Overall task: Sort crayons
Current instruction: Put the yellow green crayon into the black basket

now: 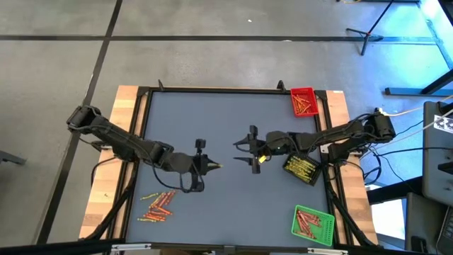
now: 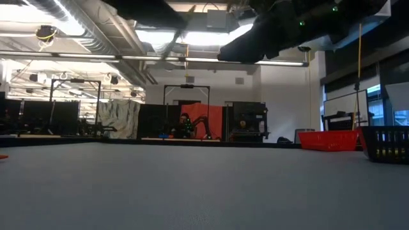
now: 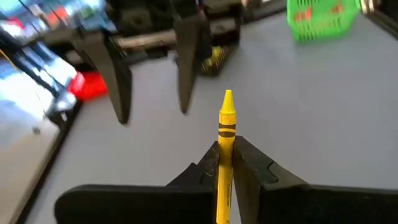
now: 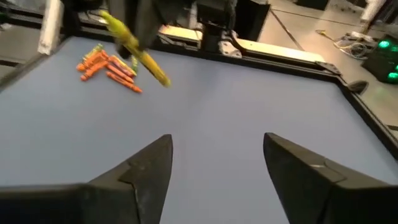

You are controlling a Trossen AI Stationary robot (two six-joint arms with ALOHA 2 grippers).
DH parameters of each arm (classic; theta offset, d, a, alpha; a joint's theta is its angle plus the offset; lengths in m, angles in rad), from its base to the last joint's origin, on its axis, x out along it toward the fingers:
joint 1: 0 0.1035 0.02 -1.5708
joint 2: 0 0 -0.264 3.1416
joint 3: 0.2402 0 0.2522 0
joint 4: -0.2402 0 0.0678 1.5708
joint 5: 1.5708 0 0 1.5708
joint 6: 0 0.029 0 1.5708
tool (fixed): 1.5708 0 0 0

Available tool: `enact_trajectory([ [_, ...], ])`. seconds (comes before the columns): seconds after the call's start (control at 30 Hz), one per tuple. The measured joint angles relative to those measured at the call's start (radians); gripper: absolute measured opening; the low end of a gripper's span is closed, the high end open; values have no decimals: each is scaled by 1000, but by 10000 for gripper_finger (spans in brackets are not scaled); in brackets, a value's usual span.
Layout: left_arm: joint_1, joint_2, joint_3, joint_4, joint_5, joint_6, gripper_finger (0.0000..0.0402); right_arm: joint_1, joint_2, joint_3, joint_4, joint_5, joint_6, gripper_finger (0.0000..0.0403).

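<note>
My left gripper [image 1: 214, 165] is shut on a yellow crayon [image 3: 226, 134], raised above the middle of the table; its tip points toward my right gripper [image 1: 244, 152]. The right gripper [image 4: 217, 168] stands open a short way off, facing the left one, with nothing between its fingers. The yellow crayon [image 4: 138, 51] also shows in the right wrist view, slanting in the air. A heap of red, orange and yellow crayons [image 1: 158, 205] lies flat on the mat near the table's left front. My left gripper pinches the yellow crayon between its two fingers [image 3: 252, 163], along its length, at the shaft below the black bands [image 3: 225, 155]. The crayon's pointed end [image 3: 227, 96] sticks out past the fingertips. It is lifted clear of the table.
A red tray [image 1: 304, 101] with crayons stands at the far right corner. A black tray [image 1: 302, 169] with yellow crayons sits under the right arm. A green tray [image 1: 312, 225] with crayons is at the near right. The heap [image 4: 109, 65] lies nearer than the left gripper.
</note>
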Motion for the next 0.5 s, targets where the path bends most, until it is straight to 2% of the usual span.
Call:
enact_trajectory([
  [0.23, 51, 1, -155, 439, 14, 90, 14, 51, 0, 0, 49, -12, 0, 237],
  [0.37, 93, 15, -193, 590, 117, 91, 14, 65, 10, 0, 111, -3, -2, 237],
  [0.5, 116, 53, -197, 674, 167, 91, 14, 63, 64, 1, 217, 15, 15, 237],
])
